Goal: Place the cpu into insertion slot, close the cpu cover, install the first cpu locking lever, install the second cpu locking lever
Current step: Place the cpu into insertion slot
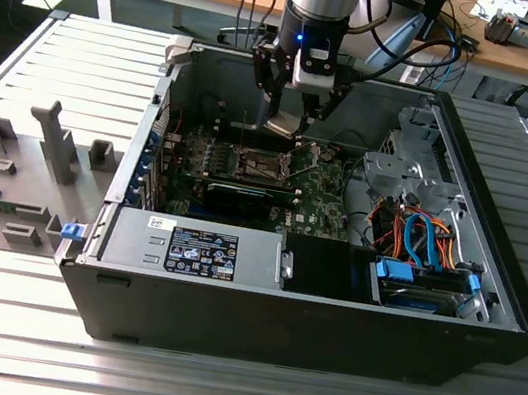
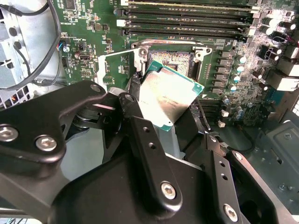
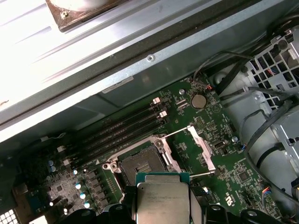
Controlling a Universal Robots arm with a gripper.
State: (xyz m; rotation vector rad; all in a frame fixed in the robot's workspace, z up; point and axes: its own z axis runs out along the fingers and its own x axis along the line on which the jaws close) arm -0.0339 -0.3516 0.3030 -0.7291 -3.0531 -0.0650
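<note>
Just above the insertion slot (image 2: 175,58), the gripper (image 2: 167,106) is closed on the cpu (image 2: 173,88), which hangs tilted and not yet seated. Beside the socket, the cpu cover (image 3: 199,148) seems to stand open.

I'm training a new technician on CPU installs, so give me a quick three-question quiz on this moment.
1. True or false: the cpu lies flat in the slot.
2. Multiple choice: the gripper is A) open, B) shut on the cpu, C) shut on a cable.
3. Fill in: the cover beside the slot stands ____ (open or closed).

Key: 1 false, it is held tilted above the slot; 2 B; 3 open.
</note>
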